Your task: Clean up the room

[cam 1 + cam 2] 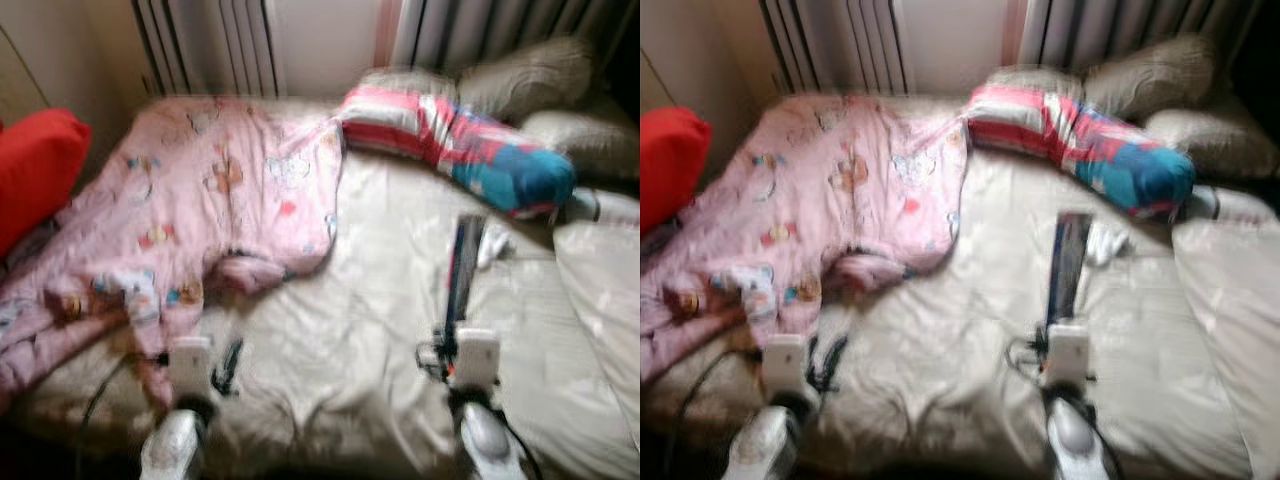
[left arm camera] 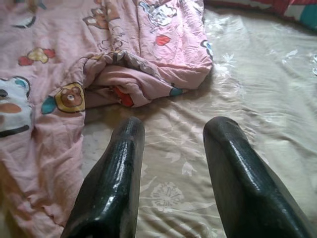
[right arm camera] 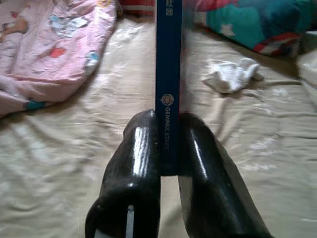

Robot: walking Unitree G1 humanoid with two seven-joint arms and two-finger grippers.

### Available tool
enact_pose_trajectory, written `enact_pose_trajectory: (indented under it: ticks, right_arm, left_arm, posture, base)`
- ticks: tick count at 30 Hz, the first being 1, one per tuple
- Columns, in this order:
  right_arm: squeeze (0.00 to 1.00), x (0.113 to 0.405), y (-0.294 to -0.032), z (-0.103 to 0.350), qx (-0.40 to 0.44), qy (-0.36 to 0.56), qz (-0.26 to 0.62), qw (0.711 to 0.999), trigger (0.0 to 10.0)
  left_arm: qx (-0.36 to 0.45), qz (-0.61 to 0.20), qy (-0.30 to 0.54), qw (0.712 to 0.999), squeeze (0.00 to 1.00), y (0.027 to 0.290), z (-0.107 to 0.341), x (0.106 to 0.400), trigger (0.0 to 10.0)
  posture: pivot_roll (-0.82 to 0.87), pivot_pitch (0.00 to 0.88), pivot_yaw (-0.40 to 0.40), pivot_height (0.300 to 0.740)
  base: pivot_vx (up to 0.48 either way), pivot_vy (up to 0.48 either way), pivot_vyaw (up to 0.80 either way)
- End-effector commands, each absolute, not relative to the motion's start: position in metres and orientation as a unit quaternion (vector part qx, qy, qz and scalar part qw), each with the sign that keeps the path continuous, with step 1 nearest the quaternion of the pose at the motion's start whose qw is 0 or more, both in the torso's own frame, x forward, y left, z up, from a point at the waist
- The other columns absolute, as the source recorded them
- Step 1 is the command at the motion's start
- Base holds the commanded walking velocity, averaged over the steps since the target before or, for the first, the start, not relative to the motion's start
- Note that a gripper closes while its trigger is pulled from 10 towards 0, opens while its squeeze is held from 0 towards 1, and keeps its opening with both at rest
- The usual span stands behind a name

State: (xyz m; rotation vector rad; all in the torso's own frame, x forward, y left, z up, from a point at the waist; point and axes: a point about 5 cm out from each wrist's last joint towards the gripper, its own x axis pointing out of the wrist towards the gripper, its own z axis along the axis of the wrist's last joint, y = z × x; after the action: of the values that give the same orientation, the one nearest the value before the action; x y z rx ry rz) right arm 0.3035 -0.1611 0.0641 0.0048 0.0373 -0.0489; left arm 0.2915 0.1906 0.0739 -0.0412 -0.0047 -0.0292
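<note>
Beige bed [image 1: 330, 370] lies below both arms: left end effector [image 2: 171, 163] hovers open beside the pink quilt [image 1: 200, 200], while right end effector [image 3: 168, 144] pinches a thin blue book [image 3: 168, 59] edge-on, best kept upright and firmly clamped, clear of the far sock [image 3: 233, 75].

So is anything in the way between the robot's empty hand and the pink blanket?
Nothing visible. The left end effector is open over bare bed sheet, and the bunched edge of the pink blanket lies just ahead. The right end effector is shut on a blue book.
</note>
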Motion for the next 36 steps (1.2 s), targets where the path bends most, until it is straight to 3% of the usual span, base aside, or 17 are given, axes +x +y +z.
enact_pose_trajectory:
  ticks: [1, 17, 36]
  right_arm:
    - [0.00, 0.3048, -0.1639, 0.0717, 0.002, -0.002, -0.028, 1.000, 10.0]
    - [0.00, 0.3041, -0.1626, 0.0702, 0.004, 0.001, -0.032, 0.999, 10.0]
    - [0.00, 0.3052, -0.1610, 0.0704, 0.009, 0.001, -0.032, 0.999, 10.0]
  left_arm:
    - [-0.017, -0.021, 0.013, 1.000, 0.00, 0.1859, 0.0661, 0.2875, 10.0]
    - [-0.017, -0.022, 0.013, 1.000, 0.00, 0.1861, 0.0658, 0.2862, 10.0]
    - [-0.027, -0.026, 0.011, 0.999, 0.00, 0.1858, 0.0659, 0.2863, 10.0]
  posture:
    - [-0.03, 0.218, 0.014, 0.740]
    - [-0.03, 0.224, 0.016, 0.740]
    - [-0.03, 0.203, 0.017, 0.740]
  base:
    - [0.000, -0.315, 0.00]
    - [0.000, -0.314, 0.00]
    - [0.000, 0.000, 0.00]
